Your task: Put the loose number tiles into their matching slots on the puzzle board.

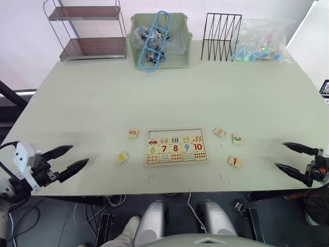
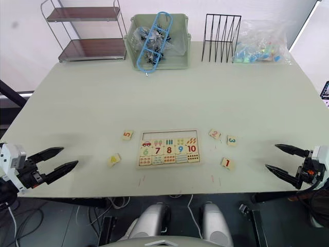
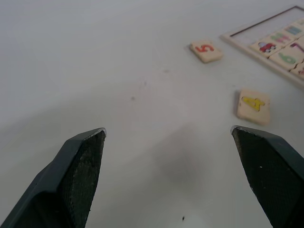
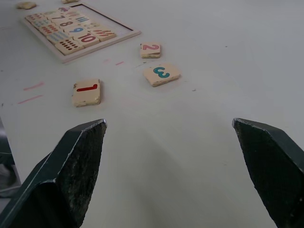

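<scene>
With both my grippers (left point(image 1: 66, 158), right point(image 1: 293, 157)) released near the table's point(image 1: 103, 103) front edge, thin tiles point(image 1: 235, 161) risked slipping when pinched.

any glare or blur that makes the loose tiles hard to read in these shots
Left eye view: even light, no glare; tile 5, tile 2, tile 3 and tile 1 are legible, though small. Left wrist view: tile 4 is slightly soft. Right wrist view: the numerals are crisp.
</scene>
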Available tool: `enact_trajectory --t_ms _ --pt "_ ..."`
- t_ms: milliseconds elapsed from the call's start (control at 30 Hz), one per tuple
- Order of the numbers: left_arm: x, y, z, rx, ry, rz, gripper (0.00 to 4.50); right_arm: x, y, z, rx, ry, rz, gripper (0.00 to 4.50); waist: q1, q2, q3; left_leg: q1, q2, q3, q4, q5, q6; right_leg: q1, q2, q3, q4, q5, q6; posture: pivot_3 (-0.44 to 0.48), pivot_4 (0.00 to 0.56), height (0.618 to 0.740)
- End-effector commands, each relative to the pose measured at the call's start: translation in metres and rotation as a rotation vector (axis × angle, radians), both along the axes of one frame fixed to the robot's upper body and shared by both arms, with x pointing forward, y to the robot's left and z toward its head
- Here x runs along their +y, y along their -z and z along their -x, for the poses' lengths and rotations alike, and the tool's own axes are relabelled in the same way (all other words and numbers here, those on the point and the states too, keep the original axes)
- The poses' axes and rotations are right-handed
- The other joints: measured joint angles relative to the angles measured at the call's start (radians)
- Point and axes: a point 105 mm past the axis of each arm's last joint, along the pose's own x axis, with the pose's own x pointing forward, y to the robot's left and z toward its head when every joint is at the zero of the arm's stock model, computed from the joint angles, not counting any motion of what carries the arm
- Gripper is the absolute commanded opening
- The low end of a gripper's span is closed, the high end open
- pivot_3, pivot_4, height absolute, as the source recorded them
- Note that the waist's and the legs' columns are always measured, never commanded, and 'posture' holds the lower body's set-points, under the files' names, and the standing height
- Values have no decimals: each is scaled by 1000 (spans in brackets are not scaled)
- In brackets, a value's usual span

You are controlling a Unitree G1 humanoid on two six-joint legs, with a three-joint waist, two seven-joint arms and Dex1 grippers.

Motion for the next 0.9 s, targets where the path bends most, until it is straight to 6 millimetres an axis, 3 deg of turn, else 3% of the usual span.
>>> enact_trajectory --t_ms 33,467,900 --pt "-7 -16 -2 -41 72 -1 4500 -1 -11 2 -41 -7 -10 4460 -1 0 0 0 0 0 0 0 0 0 0 0 0 0 0 0 150 739" --pt "-36 -35 3 -84 491 -28 4500 26 -17 6 -57 -109 -35 4460 -1 0 0 0 0 0 0 0 0 0 2 0 0 0 0 0 150 739" --pt "-59 -32 15 -147 649 -33 4500 63 -24 5 -41 -215 -10 4460 0 1 1 -1 1 0 0 0 0 -1 -1 0 0 0 0 0 150 739"
